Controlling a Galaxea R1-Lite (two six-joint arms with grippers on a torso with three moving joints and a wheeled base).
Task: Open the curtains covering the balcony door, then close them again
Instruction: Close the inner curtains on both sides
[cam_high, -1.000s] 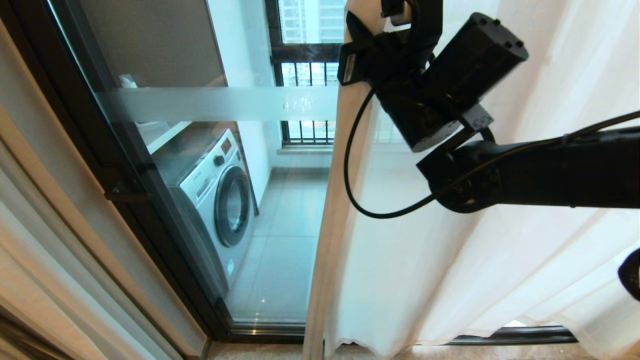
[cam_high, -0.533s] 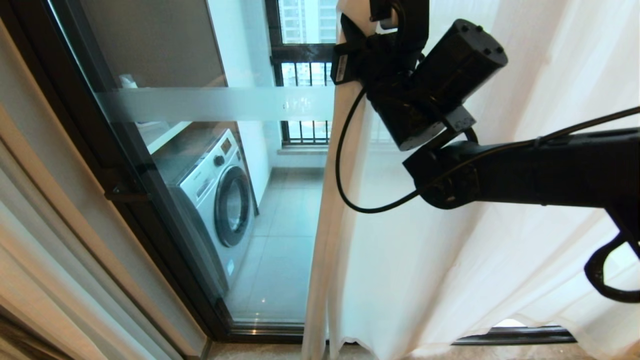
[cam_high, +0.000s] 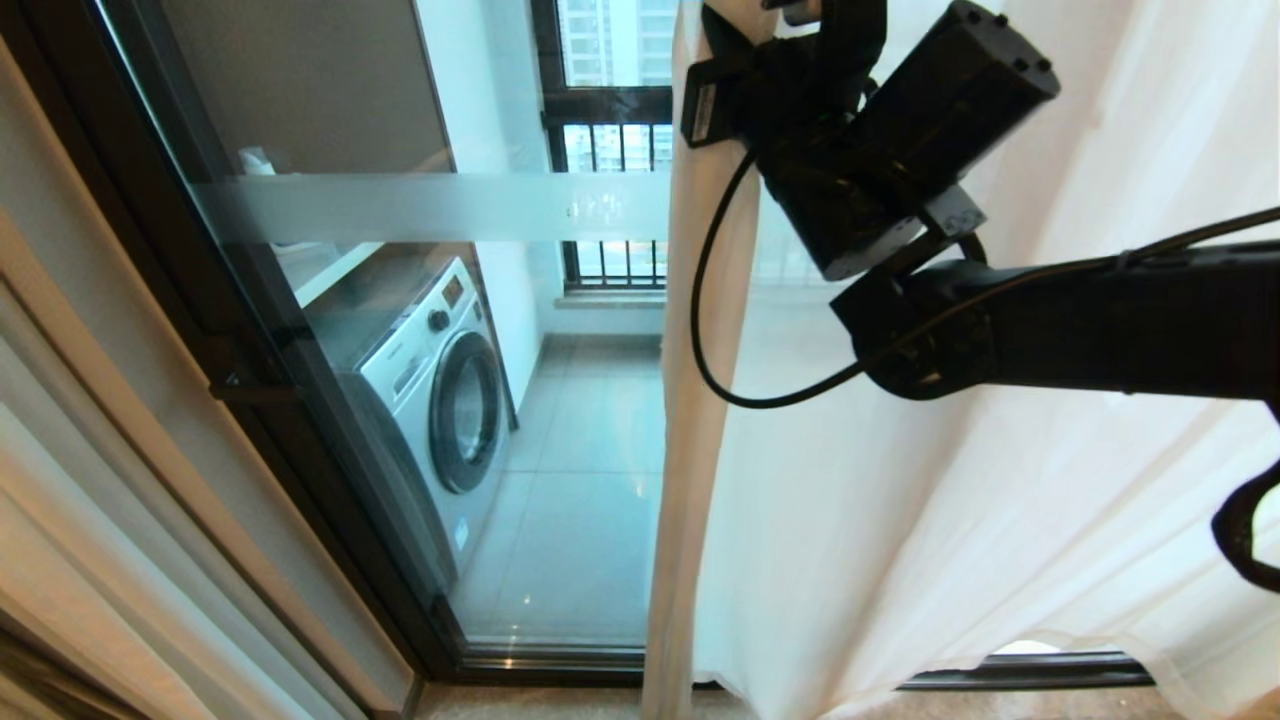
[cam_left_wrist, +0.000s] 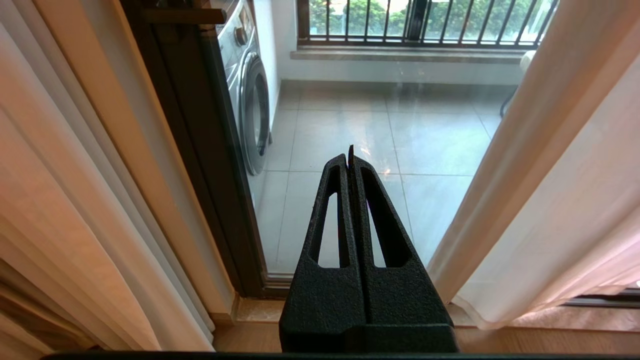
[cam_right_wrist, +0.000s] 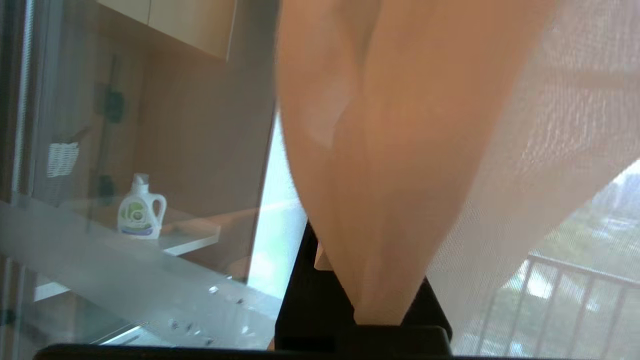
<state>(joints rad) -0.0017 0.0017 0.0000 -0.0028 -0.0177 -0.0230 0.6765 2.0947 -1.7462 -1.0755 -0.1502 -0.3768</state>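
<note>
The sheer white curtains (cam_high: 950, 520) cover the right half of the balcony door (cam_high: 430, 205), whose glass with a frosted stripe shows bare on the left. My right gripper (cam_high: 800, 30) is high at the curtain's left edge and shut on it. In the right wrist view a bunched fold of the curtains (cam_right_wrist: 400, 150) runs out of the right gripper (cam_right_wrist: 380, 320) and hides its fingertips. My left gripper (cam_left_wrist: 350, 155) is shut and empty, low in front of the door's glass (cam_left_wrist: 350, 115), with the curtains (cam_left_wrist: 550, 175) hanging beside it.
A thick beige drape (cam_high: 60, 500) hangs left of the black door frame (cam_high: 230, 330). Behind the glass stand a washing machine (cam_high: 440, 400), a detergent bottle (cam_right_wrist: 137, 207) on a shelf, and a barred window (cam_high: 610, 150). The right arm (cam_high: 1100, 320) crosses in front of the curtain.
My right arm swung a little left with the curtain edge, then back right. The curtain's lower edge now hangs slightly further right, baring a bit more glass. The left gripper is still.
</note>
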